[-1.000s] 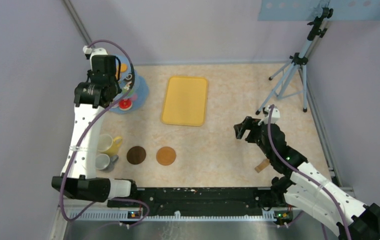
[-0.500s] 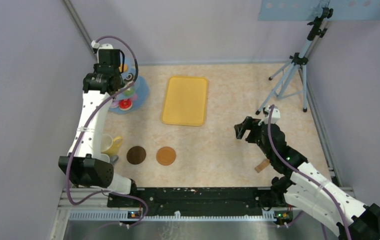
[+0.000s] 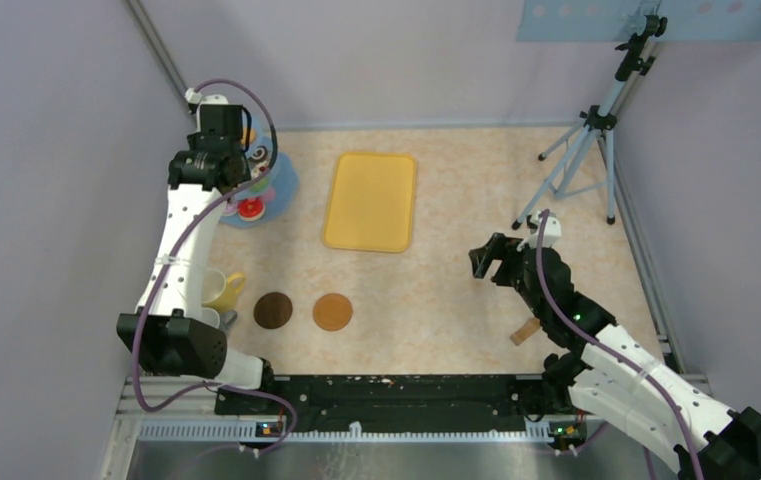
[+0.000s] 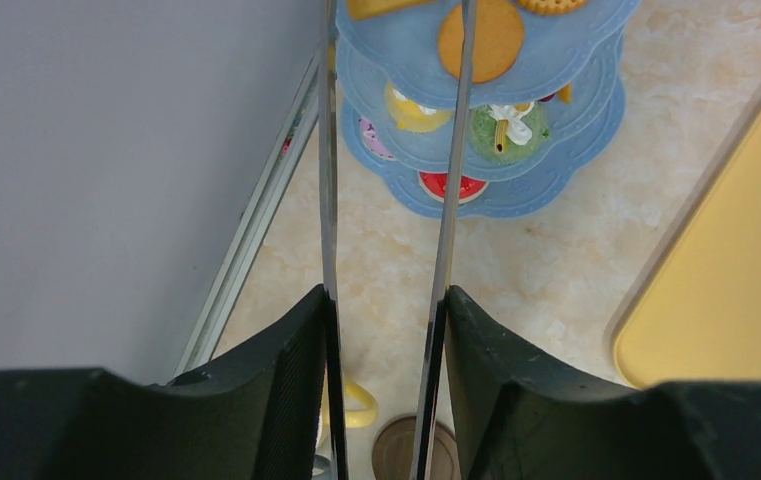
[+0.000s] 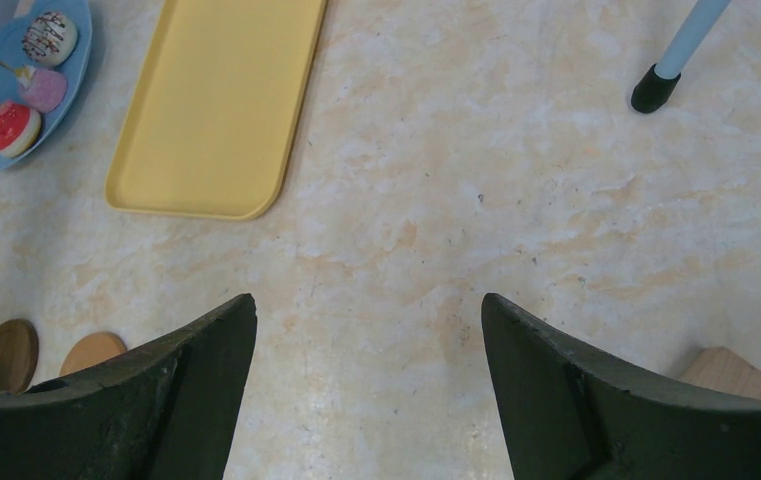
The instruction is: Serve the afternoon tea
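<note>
- Left pincer (image 4: 386, 300) clamps long metal tongs (image 4: 328, 200), whose blades run straight ahead over the blue tiered plastic stand (image 4: 576, 120) at the far-left corner of the desk (image 4: 556, 270).
- Round orange biscuit (image 4: 496, 40) lies flat on an upper tier, under the right blade, well ahead of the fingertips; being round, it shows no long axis.
- Right pincer (image 5: 368, 300) gapes wide, holding nothing.
</note>
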`<act>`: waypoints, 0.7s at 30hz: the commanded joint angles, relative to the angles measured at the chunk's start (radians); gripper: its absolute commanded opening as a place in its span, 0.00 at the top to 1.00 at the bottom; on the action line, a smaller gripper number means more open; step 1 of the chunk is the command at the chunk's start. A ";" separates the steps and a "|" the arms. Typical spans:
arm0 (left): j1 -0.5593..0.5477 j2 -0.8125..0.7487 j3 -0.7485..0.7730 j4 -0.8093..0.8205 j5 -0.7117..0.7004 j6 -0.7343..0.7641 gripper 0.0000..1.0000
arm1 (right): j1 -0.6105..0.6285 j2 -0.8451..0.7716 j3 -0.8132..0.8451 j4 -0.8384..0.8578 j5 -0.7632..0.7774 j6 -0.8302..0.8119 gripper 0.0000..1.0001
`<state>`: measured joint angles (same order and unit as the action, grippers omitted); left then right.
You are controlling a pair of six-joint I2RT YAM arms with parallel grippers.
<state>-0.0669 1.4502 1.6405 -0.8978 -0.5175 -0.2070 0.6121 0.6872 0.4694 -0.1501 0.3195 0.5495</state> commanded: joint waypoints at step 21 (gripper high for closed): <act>0.004 -0.134 0.152 -0.056 0.020 0.031 0.45 | -0.005 0.009 0.028 0.030 -0.015 -0.006 0.18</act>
<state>-0.0669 1.3903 1.7279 -0.9287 -0.5205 -0.1993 0.6121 0.6903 0.4694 -0.1493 0.3153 0.5449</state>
